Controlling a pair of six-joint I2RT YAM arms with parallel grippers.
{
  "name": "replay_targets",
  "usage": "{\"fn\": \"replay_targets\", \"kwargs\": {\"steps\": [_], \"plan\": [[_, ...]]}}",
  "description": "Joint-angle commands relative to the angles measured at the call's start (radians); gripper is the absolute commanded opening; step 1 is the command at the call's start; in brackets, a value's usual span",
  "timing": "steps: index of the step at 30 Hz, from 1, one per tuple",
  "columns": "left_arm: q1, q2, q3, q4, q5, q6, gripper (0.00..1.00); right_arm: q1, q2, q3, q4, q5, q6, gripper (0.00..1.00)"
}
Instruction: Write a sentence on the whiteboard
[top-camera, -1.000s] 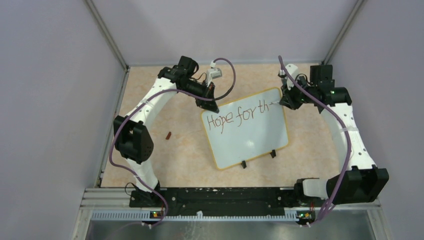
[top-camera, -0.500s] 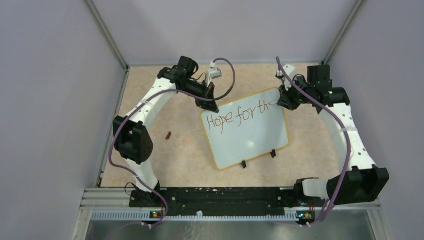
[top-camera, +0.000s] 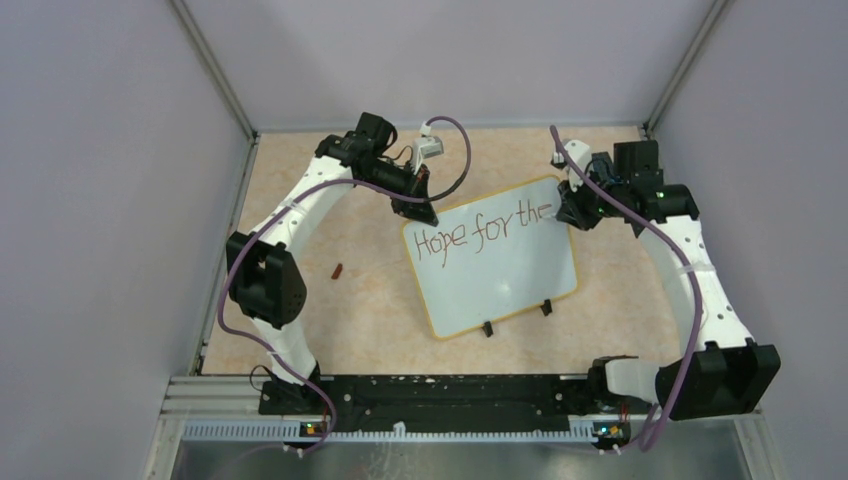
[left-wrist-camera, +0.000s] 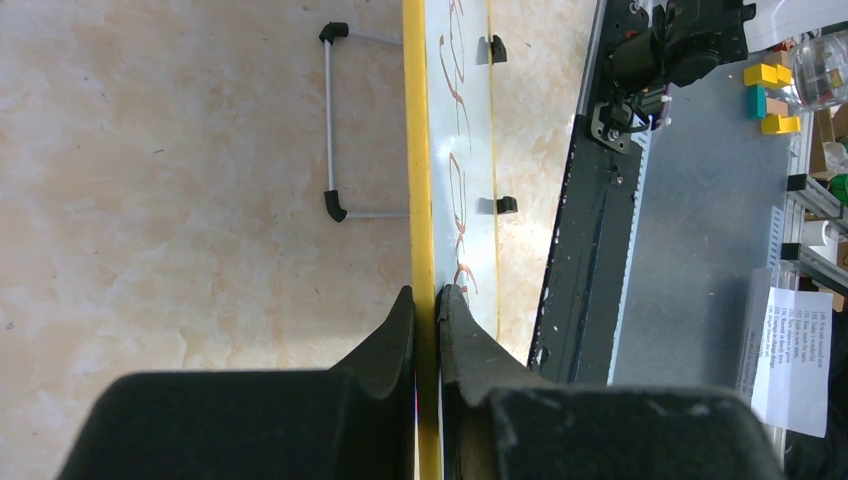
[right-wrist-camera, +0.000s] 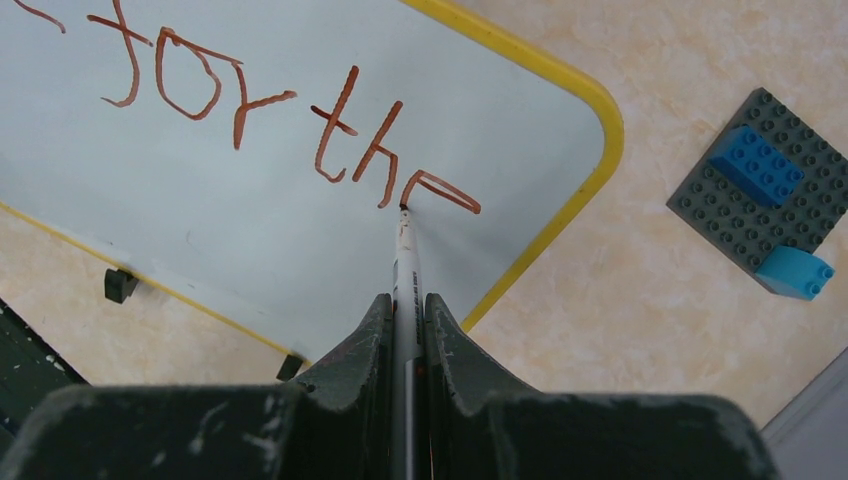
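Since a second ago our right gripper (right-wrist-camera: 406, 303), jaws clamped on the marker (right-wrist-camera: 404, 250), has begun the "e", while our left gripper (left-wrist-camera: 426, 298) pinches the yellow rim (left-wrist-camera: 414, 150) to steady the whiteboard (top-camera: 505, 285) mid-way across the table (top-camera: 330, 320), the sentence (top-camera: 480, 226) now reading "Hope for the".

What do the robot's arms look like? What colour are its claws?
Both the left arm and the right arm have smooth white shells with chunky black joints. A purple cable loops along each one. The left claw and right claw are matte black, each with two wedge-shaped fingers that narrow toward the tip; the right one's look scuffed with pale marks.
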Motion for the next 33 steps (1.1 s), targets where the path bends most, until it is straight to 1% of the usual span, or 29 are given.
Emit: {"fn": "replay_targets", "kwargs": {"steps": [1,6,12,17,20,22,25,28,33], "plan": [[-0.025,-0.009,-0.031,-0.01,-0.061,0.084,0.0,-0.022,-0.005,0.001,0.036,0.039,-0.028,0.0],[-0.025,-0.003,-0.028,-0.007,-0.062,0.08,0.0,-0.069,0.008,0.028,0.026,0.034,-0.053,0.0],[-0.025,0.003,-0.023,-0.001,-0.059,0.071,0.0,-0.075,0.02,0.051,0.02,0.027,-0.055,0.0],[-0.025,0.002,-0.021,0.007,-0.051,0.053,0.0,-0.074,0.015,0.101,-0.029,-0.052,-0.061,0.0],[-0.025,-0.001,-0.007,0.014,-0.023,0.022,0.19,-0.066,0.005,0.143,-0.086,-0.118,-0.076,0.0],[-0.028,-0.008,0.001,0.017,-0.023,0.017,0.29,-0.048,-0.009,0.156,-0.124,-0.155,-0.085,0.0],[-0.027,-0.019,0.002,0.021,-0.019,0.011,0.39,0.009,-0.041,0.157,-0.179,-0.205,-0.089,0.0],[-0.027,-0.029,0.006,0.018,-0.009,0.006,0.43,0.082,-0.068,0.122,-0.208,-0.244,-0.072,0.0],[-0.025,-0.052,-0.021,0.024,0.0,0.011,0.45,0.204,-0.126,0.002,-0.126,-0.228,0.002,0.0]]}}
